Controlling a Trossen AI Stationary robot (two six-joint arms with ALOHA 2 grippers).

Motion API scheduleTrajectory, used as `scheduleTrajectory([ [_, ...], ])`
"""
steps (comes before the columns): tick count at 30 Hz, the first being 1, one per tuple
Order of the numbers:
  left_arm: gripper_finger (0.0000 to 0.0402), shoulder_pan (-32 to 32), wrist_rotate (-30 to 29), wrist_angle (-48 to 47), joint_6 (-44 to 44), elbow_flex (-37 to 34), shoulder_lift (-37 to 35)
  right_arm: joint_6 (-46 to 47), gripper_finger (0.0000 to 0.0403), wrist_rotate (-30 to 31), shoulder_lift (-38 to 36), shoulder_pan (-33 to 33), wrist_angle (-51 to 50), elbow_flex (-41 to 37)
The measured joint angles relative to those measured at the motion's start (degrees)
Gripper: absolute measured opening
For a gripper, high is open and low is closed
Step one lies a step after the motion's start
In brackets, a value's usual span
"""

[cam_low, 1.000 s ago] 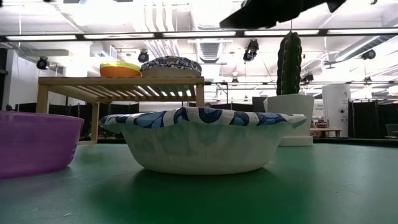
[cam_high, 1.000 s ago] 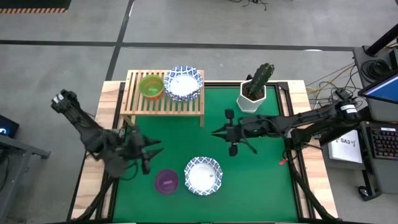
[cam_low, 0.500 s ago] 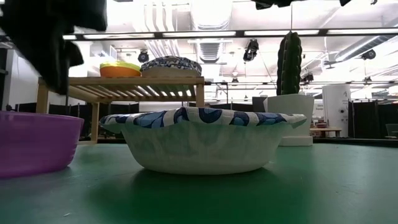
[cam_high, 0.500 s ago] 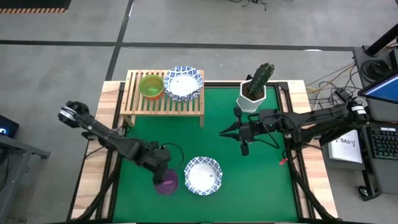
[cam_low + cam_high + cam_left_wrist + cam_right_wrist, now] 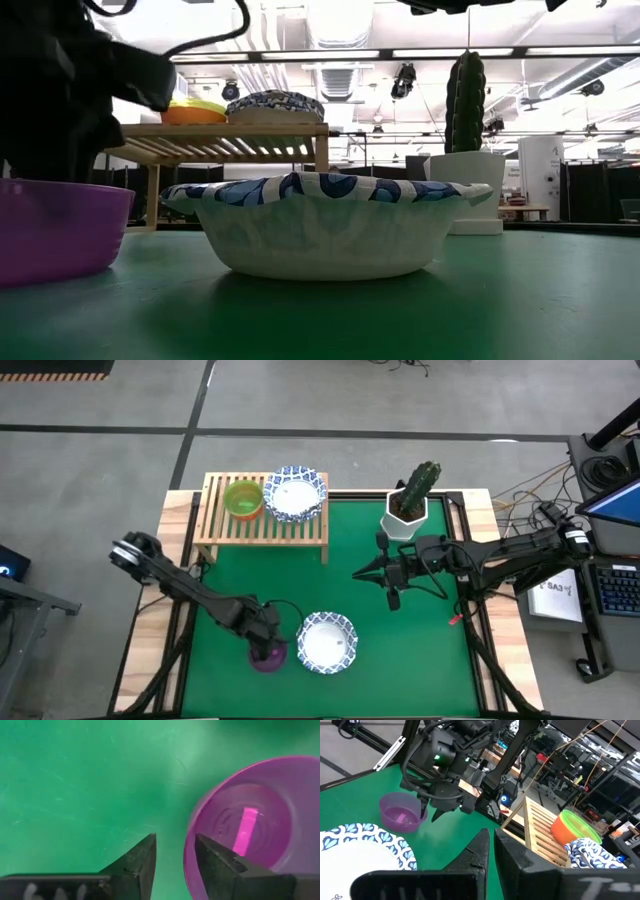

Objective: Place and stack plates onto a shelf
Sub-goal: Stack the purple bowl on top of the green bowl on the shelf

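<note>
Green-topped bench (image 5: 420,660), high view. Wooden shelf (image 5: 215,528) at 11 o'clock, bearing a yellow-green dish (image 5: 242,498) and a blue-rimmed plate (image 5: 295,494) side by side. Second blue-rimmed plate (image 5: 326,641) on the bench at 6 o'clock; purple dish (image 5: 268,657) just beside it at its 9 o'clock. Left gripper (image 5: 172,855) over the purple dish, jaws parted astride its rim. Right gripper (image 5: 492,840) above mid-bench near the potted cactus (image 5: 411,500), fingers nearly together, empty.
</note>
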Motion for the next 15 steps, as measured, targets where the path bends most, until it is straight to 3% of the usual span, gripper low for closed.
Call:
scheduleTrajectory([
  [7, 0.0014, 0.0, 0.3, 0.08, -0.98, 0.0, 1.25, 0.02, 0.0018, 0.09, 0.02, 0.0, 0.0, 0.0],
  [15, 0.0001, 0.0, 1.96, -2.24, 1.91, 2.95, -4.57, 0.07, 0.0018, 1.09, 0.0, 0.0, -0.09, 0.0],
])
